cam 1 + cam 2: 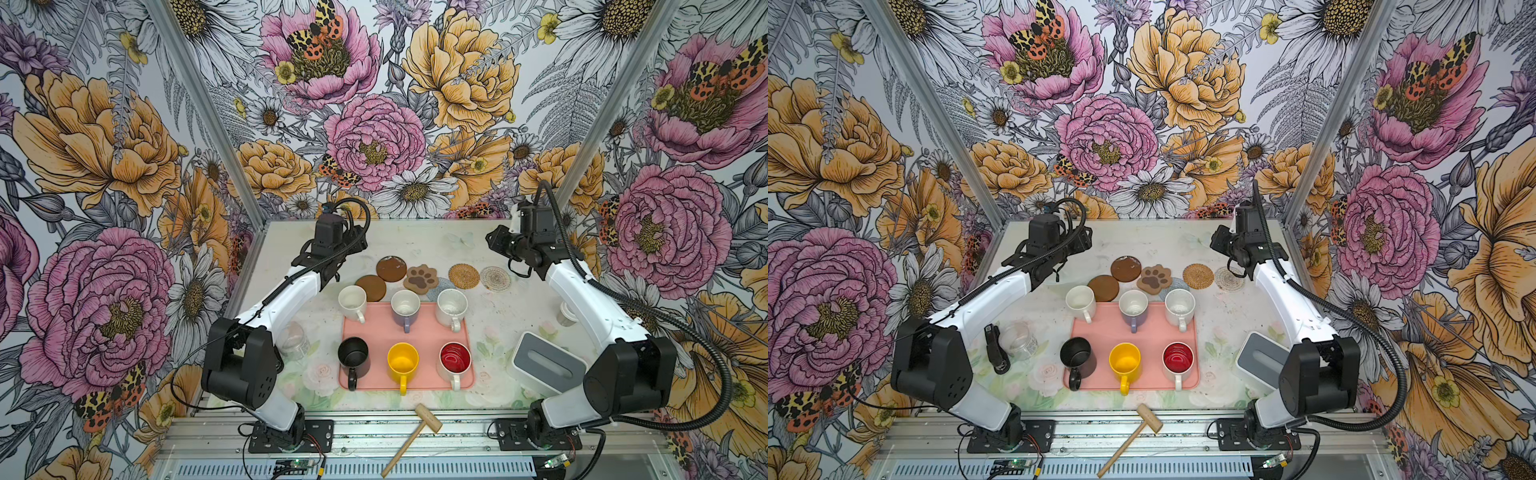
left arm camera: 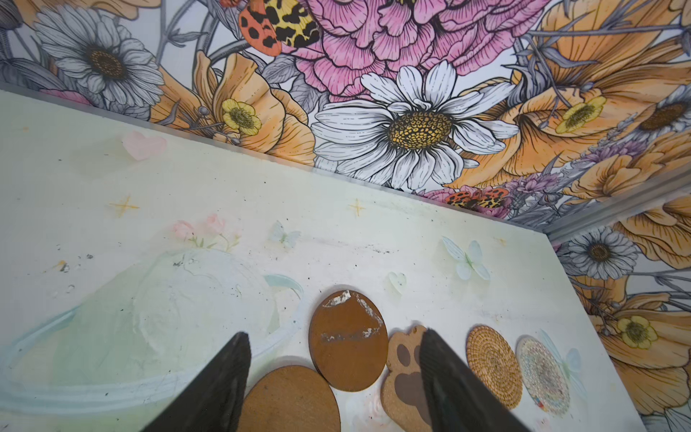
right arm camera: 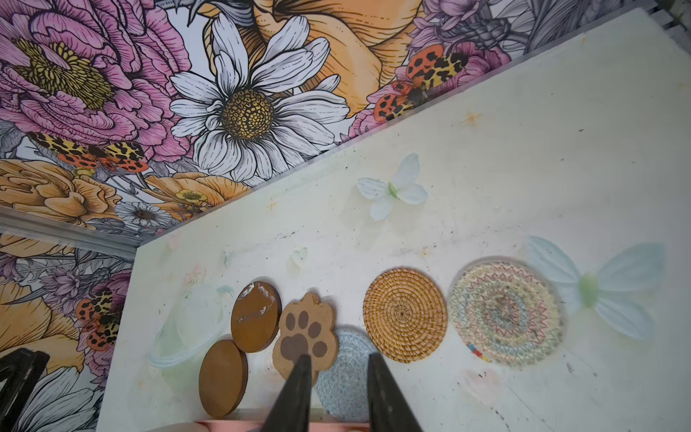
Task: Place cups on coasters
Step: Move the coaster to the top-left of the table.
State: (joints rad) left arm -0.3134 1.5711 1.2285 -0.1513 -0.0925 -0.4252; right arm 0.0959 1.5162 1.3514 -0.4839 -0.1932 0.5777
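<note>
Six cups stand in two rows on or at the pink tray (image 1: pixel 415 332): white (image 1: pixel 352 301), lavender (image 1: pixel 405 305) and white (image 1: pixel 451 303) behind; black (image 1: pixel 353 353), yellow (image 1: pixel 402 359) and red-lined (image 1: pixel 455 358) in front. No cup is on a coaster. The coasters lie behind the tray: two brown discs (image 1: pixel 391 268) (image 1: pixel 370 287), paw (image 1: pixel 421 278), tan woven (image 1: pixel 464 275), pale woven (image 1: pixel 495 277), and grey-blue (image 3: pixel 347 377), partly hidden. My left gripper (image 2: pixel 334 333) hangs wide open above the brown discs. My right gripper (image 3: pixel 339 357) is open a little above the grey-blue coaster, holding nothing.
A wooden mallet (image 1: pixel 419 432) lies at the front edge. A glass jar (image 1: pixel 293 340) stands left of the tray. A white box with a grey lid (image 1: pixel 544 361) and a small lidded paper cup (image 1: pixel 566 313) are on the right.
</note>
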